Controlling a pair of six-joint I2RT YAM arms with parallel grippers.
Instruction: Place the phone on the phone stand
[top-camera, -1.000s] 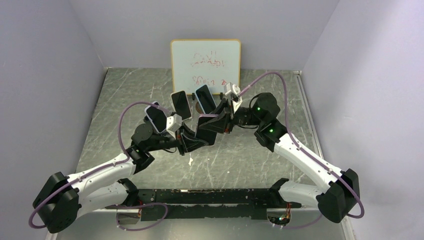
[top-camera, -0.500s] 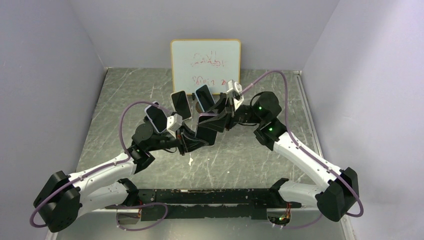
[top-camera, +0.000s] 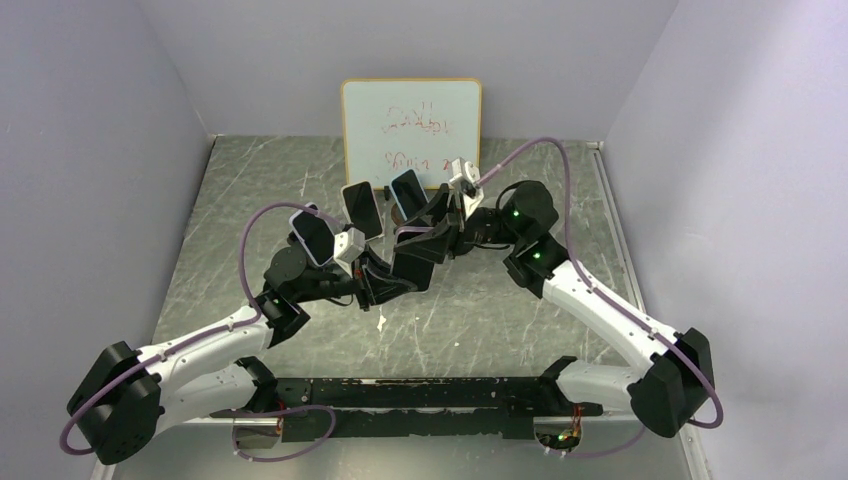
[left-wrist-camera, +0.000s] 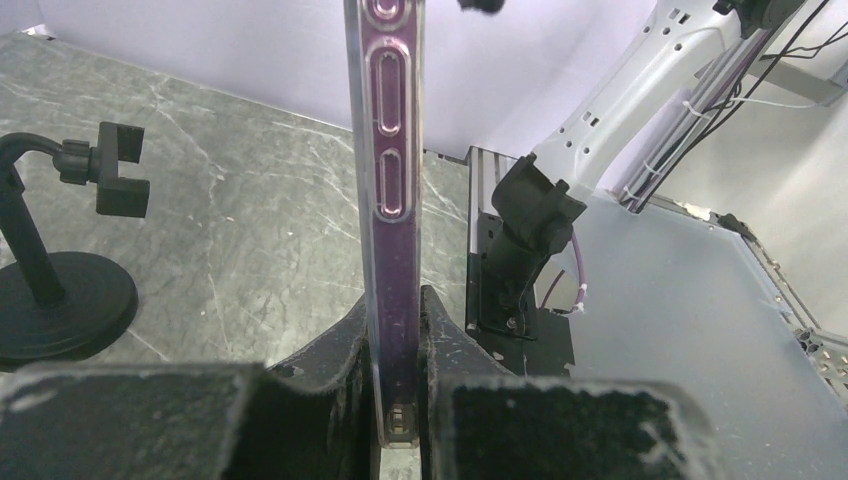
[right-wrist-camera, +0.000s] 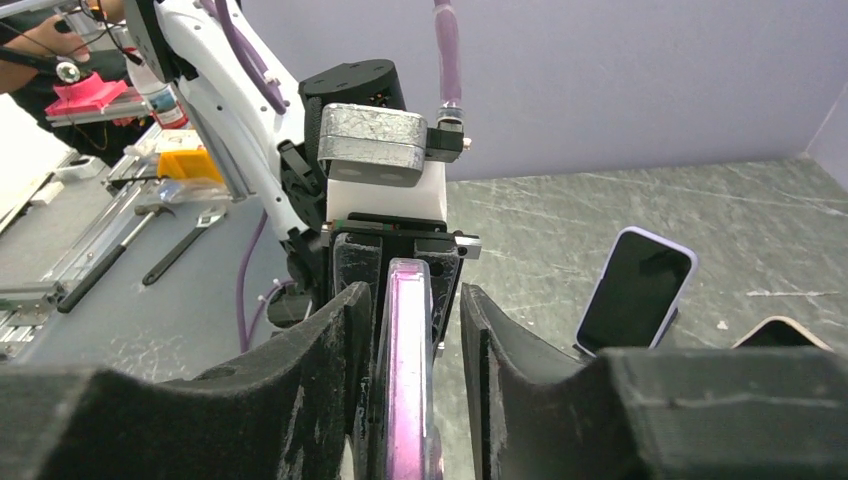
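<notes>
A robotics lab test cell. Plain lilac walls (top-camera: 100, 150) box in a marbled table (top-camera: 260, 190), with a scribbled whiteboard (top-camera: 411, 130) at the far side. A black metal rail (top-camera: 420, 395) runs along the near edge between the left arm (top-camera: 200, 350) and right arm (top-camera: 600, 310). Outside the cell, a bench (right-wrist-camera: 110, 310) holds a wrench (right-wrist-camera: 185, 245) and a bottle (right-wrist-camera: 165, 100).

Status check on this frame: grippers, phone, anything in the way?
Left gripper shut on purple-cased phone, upright on edge. Right gripper open, fingers straddling it. Empty phone stand apart on table; nothing seen blocking it.
</notes>
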